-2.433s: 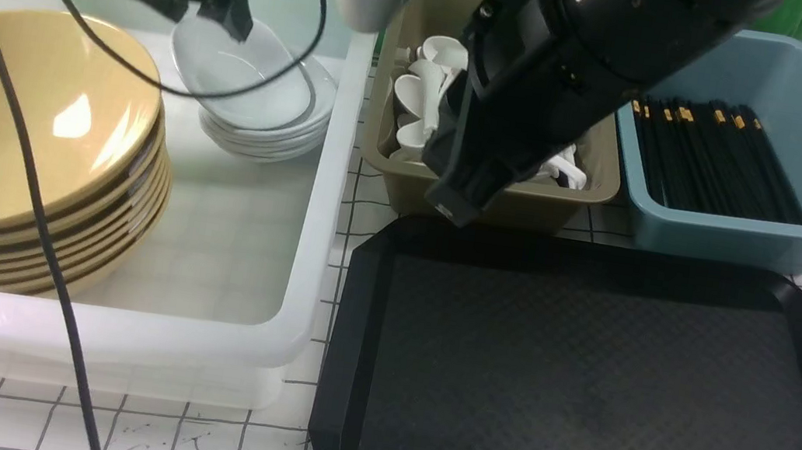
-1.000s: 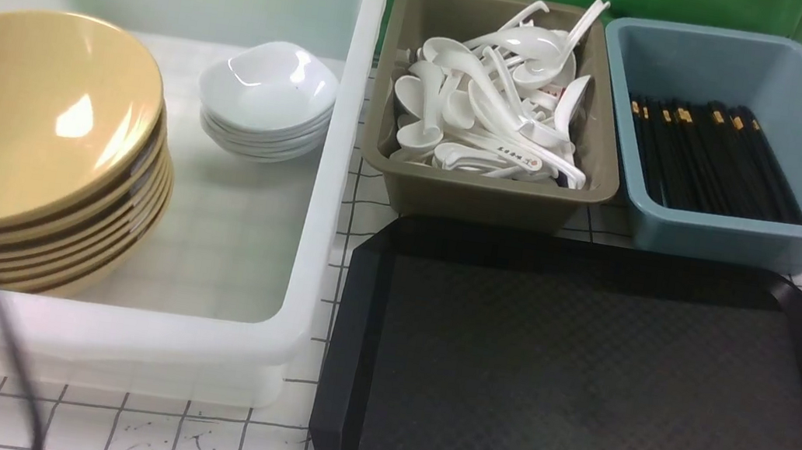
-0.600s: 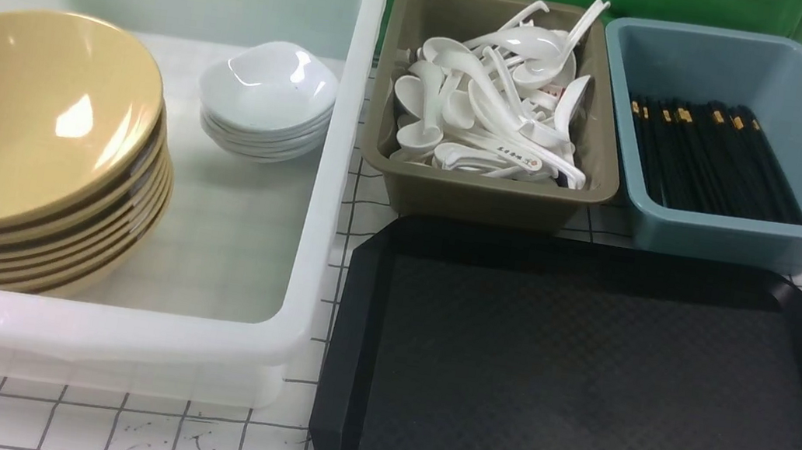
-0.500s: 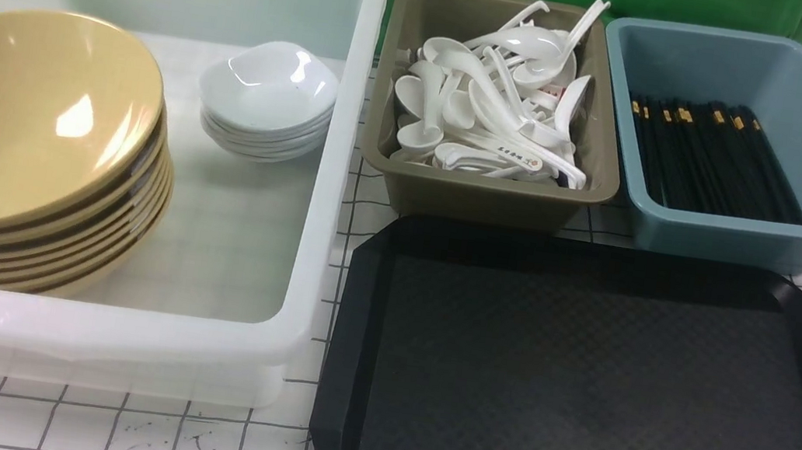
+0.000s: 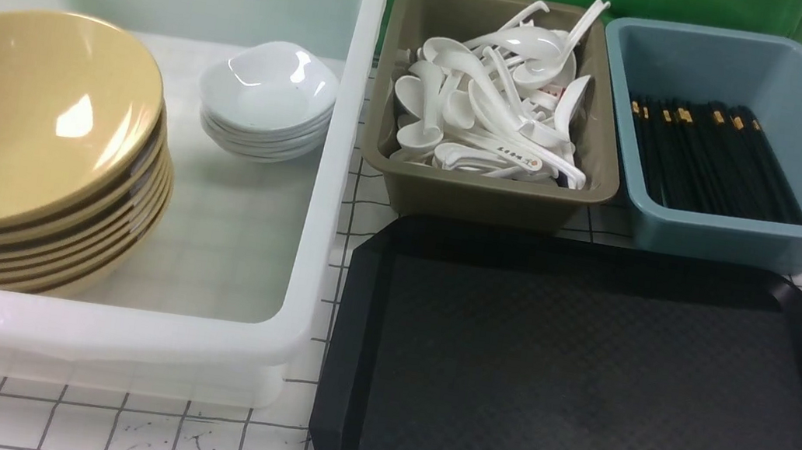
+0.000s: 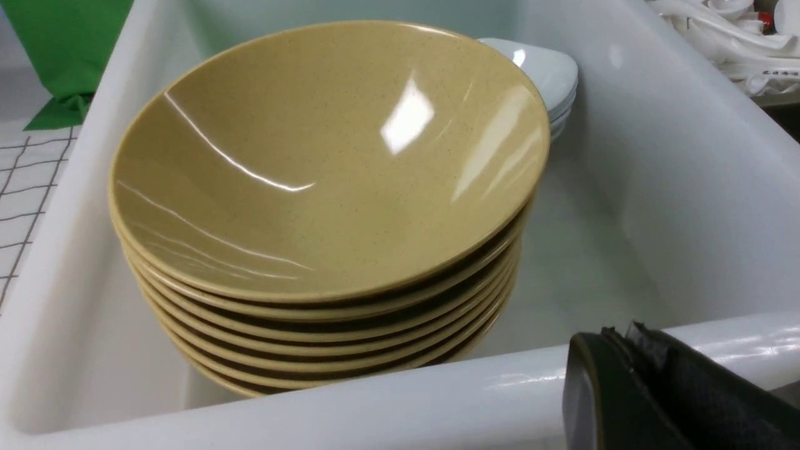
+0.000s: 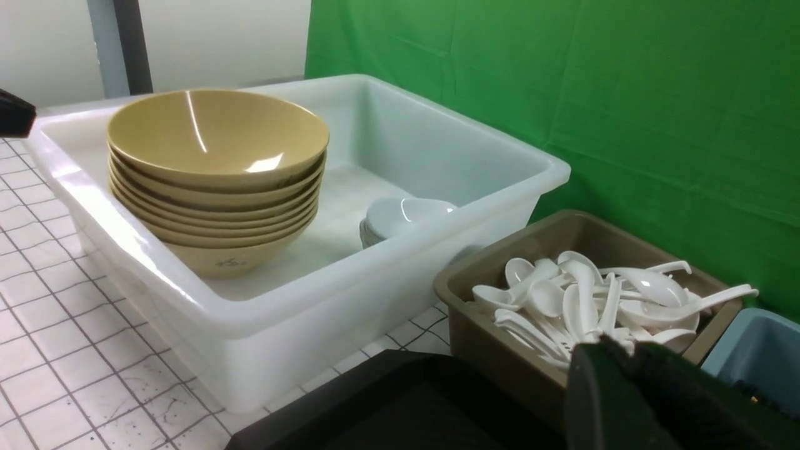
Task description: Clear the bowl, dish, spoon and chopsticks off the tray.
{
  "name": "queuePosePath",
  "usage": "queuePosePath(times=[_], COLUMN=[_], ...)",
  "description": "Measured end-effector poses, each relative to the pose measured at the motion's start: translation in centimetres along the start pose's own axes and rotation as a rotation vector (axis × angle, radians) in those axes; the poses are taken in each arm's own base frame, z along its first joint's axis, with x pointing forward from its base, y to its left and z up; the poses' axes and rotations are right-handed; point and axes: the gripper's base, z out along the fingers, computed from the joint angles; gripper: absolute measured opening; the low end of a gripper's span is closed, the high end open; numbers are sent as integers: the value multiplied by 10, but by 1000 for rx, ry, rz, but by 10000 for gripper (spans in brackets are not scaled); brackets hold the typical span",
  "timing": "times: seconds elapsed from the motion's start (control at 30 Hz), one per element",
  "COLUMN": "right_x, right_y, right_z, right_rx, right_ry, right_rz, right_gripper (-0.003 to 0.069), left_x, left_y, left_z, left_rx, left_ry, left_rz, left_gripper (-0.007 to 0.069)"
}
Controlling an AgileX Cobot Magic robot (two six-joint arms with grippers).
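Note:
The black tray point(image 5: 581, 392) lies bare at the front right, with nothing on it. The top mustard-yellow bowl point(image 5: 23, 125) sits on a stack of bowls in the white tub point(image 5: 334, 168). The small white dish point(image 5: 267, 88) tops a stack of dishes behind them. White spoons point(image 5: 495, 113) fill the olive bin point(image 5: 483, 197). Black chopsticks point(image 5: 717, 156) lie in the blue bin point(image 5: 744, 242). No gripper shows in the front view. My left gripper point(image 6: 619, 334) is shut and empty, outside the tub's near rim point(image 6: 375, 406). My right gripper point(image 7: 615, 344) is shut and empty, near the olive bin over the tray point(image 7: 400, 406).
The tub, olive bin and blue bin stand in a row behind and left of the tray on a white gridded tabletop point(image 5: 183, 438). A green backdrop point(image 7: 562, 94) rises behind the bins.
My left gripper moved away from the white dish on the dish stack. Both arms pulled back out of the front view. The spoon bin is uncovered.

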Motion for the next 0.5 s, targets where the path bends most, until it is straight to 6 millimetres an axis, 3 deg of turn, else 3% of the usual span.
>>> queuePosePath(times=[0.2,0.33,0.37,0.4,0.5], right_x=[23,65,68,91,119], right_y=[-2,-5,-5,-7,-9], right_z=[-8,-12,-12,-12,-14], right_rx=[77,240,251,350,473], right_ry=[-37,-71,-73,-86,-85], right_rz=[-29,41,47,100,167], right_gripper=[60,36,36,35,35], left_x=[1,1,1,1,1], left_y=[0,0,0,0,0], left_z=[0,0,0,0,0], left_rx=[2,2,2,2,2], left_ry=[14,14,14,14,14], left_rz=[0,-1,-1,-2,-2], left_gripper=[-6,-6,-6,-6,-6])
